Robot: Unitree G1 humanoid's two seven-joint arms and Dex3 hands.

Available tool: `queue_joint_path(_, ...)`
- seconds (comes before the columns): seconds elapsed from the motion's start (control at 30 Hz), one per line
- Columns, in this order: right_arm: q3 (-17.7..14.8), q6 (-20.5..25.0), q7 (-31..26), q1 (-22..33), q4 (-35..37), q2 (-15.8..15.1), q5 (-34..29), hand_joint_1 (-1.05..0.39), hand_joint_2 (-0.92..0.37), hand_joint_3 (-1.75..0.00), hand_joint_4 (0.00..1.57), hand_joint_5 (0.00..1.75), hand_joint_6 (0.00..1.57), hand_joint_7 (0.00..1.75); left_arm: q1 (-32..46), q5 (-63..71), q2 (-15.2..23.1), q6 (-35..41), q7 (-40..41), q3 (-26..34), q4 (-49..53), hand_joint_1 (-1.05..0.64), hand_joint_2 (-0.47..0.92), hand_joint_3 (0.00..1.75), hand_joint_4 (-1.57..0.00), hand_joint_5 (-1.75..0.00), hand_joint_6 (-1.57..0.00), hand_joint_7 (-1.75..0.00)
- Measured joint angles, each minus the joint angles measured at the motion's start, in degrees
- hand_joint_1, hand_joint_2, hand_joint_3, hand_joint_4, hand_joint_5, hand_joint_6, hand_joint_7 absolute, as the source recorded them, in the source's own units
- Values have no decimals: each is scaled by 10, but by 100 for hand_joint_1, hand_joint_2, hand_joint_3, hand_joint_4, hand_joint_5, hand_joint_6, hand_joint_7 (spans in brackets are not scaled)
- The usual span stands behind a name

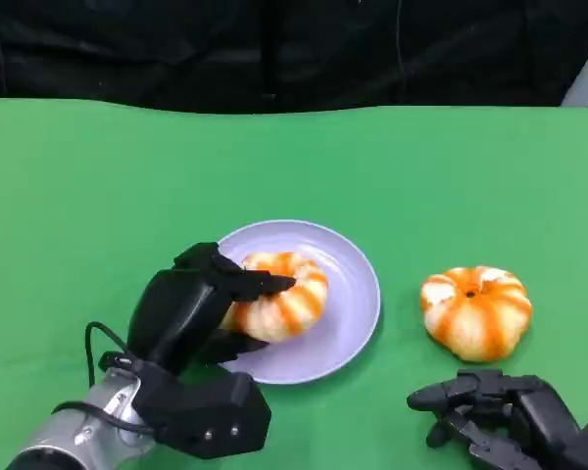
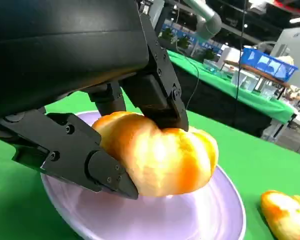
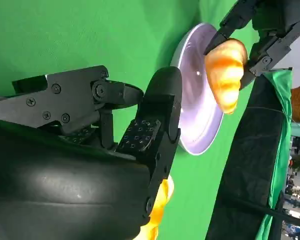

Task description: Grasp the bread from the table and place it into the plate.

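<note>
left robot hand (image 1: 208, 305) gripping bread (image 1: 279, 295) over plate (image 1: 358, 294)
</note>
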Motion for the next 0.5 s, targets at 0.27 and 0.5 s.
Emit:
queue_joint_path(0.27, 0, 0, 0, 0, 0, 0, 0, -7, -92, -38, 79, 117, 107, 38, -9, -1, -9, 21, -35, -5, 13, -7, 92, 1, -56, -117, -122, 0)
queue_joint_path(0.5, 0, 0, -4, 0, -1, 0, -7, -6, -92, -39, 80, 117, 108, 38, -20, -11, -13, 54, -72, -6, 13, -9, 92, 1, -52, -119, -119, 0)
